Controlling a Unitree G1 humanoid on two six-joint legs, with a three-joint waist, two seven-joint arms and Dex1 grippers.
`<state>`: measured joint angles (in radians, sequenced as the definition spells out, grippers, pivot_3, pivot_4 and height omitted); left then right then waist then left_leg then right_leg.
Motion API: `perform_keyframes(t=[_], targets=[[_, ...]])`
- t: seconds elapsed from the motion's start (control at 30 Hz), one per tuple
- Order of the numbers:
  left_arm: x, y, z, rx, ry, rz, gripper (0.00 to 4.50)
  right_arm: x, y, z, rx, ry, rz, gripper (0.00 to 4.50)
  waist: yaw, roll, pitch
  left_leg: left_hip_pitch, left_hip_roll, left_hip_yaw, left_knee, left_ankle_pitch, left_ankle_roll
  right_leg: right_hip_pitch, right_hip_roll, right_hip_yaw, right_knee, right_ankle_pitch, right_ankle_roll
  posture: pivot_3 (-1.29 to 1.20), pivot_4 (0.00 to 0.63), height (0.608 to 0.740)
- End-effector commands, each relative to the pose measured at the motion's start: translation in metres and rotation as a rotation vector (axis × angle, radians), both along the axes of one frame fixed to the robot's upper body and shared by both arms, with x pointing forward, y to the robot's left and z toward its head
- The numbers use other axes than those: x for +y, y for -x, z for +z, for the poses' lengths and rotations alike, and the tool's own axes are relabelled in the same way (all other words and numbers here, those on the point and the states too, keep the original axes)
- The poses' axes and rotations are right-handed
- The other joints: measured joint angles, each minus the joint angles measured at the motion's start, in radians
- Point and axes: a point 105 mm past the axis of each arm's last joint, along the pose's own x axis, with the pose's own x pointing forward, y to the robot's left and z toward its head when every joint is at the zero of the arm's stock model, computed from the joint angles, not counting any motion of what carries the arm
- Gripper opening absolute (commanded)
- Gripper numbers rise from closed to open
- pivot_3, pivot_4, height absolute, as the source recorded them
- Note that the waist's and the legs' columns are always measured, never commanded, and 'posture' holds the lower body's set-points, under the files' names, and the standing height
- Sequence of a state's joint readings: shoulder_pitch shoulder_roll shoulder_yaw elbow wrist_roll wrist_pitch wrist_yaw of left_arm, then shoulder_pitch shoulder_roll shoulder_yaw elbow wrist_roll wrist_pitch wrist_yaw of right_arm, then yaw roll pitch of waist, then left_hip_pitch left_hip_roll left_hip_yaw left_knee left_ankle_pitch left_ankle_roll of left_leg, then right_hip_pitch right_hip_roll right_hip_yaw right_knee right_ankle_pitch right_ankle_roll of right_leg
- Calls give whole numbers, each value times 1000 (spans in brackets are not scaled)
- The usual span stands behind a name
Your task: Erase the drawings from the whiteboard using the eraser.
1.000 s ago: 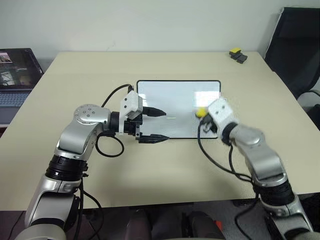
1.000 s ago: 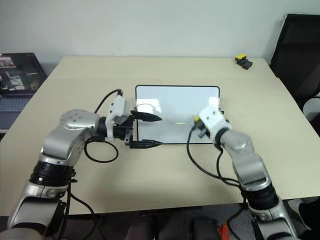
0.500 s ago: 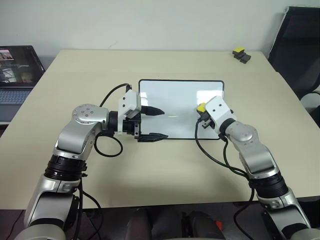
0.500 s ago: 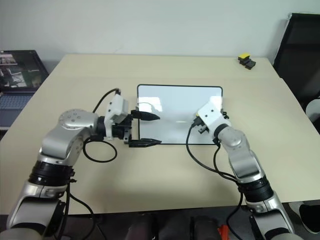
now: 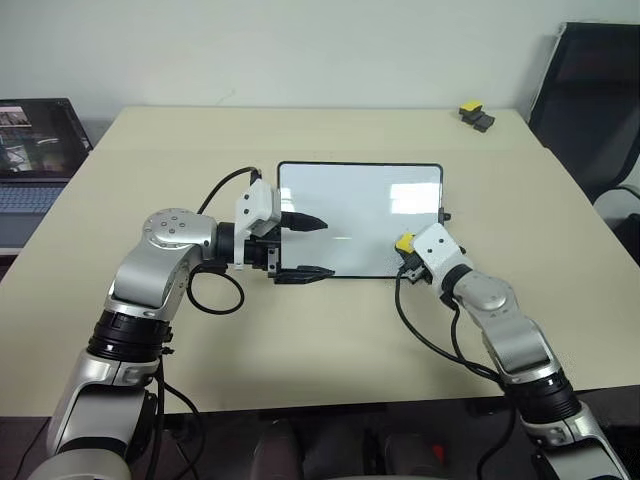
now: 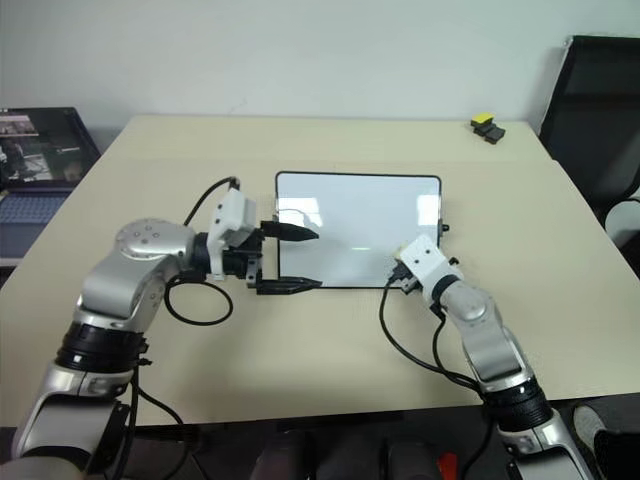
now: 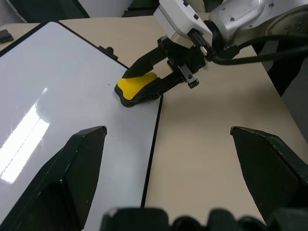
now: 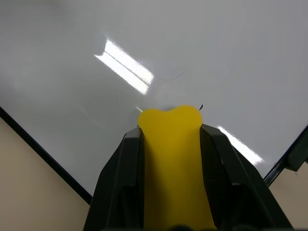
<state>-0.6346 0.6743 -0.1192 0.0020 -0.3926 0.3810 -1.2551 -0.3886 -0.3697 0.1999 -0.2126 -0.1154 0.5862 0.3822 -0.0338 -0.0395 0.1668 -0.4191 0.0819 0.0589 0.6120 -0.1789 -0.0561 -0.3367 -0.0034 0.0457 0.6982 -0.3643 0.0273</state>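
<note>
Beige table (image 5: 330, 330), pale wall (image 5: 300, 40) behind, black chair (image 5: 590, 90), laptop (image 5: 30, 150) at left

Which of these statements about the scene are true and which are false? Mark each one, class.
1. The right end effector grips the eraser. True.
2. The eraser rests on bare table. False: it is on the whiteboard, near the corner nearest the right arm.
3. The left end effector is open. True.
4. The left end effector holds a marker. False: it is empty, hovering at the board's left edge.
5. A small black and yellow gadget sits at the table's far right corner. True.
</note>
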Motion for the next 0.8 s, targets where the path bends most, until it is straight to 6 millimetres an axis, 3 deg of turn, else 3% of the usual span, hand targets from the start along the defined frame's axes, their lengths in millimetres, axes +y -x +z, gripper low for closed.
perform_keyframes(t=[0.03, 0.13, 0.23, 0.4, 0.53, 0.8], targets=[[3, 1, 10, -48, 8, 3, 4500, -3, -7, 41, -100, -39, -20, 1247, 1, 1, 1, -1, 0, 0, 0, 0, 0, -1, 0, 0, 0, 0, 0, 0, 150, 740], [3, 1, 10, -47, 7, 2, 4500, -3, -13, 47, -117, -38, -28, 1247, 2, 1, 1, -6, 0, 0, 0, 0, 0, -5, 0, -1, 0, 0, 0, 0, 150, 740], [3, 2, 10, -46, 8, 2, 4500, -4, -22, 40, -115, -22, -51, 1246, 4, 1, 1, -12, 0, 0, 0, 0, 0, -11, 0, -1, -1, 0, 0, 0, 150, 740], [4, 2, 10, -46, 8, 4, 4500, -5, -26, 16, -75, 24, -61, 1246, 0, 1, 1, -14, 0, 1, 0, 0, -1, -13, 0, 0, 0, 0, 0, 0, 150, 740], [5, 3, 11, -46, 8, 7, 4500, -13, -17, -13, -3, 60, -69, 1246, 2, 0, 0, -13, 0, 0, 0, 0, -1, -11, 0, -1, 1, 0, 0, 0, 150, 740], [4, 4, 10, -41, 10, 8, 4500, -14, -8, -36, 39, 70, -70, 1246, -1, -1, -1, 2, 0, 0, 0, 0, 0, 2, 0, -1, 0, -1, 2, 0, 150, 740]])
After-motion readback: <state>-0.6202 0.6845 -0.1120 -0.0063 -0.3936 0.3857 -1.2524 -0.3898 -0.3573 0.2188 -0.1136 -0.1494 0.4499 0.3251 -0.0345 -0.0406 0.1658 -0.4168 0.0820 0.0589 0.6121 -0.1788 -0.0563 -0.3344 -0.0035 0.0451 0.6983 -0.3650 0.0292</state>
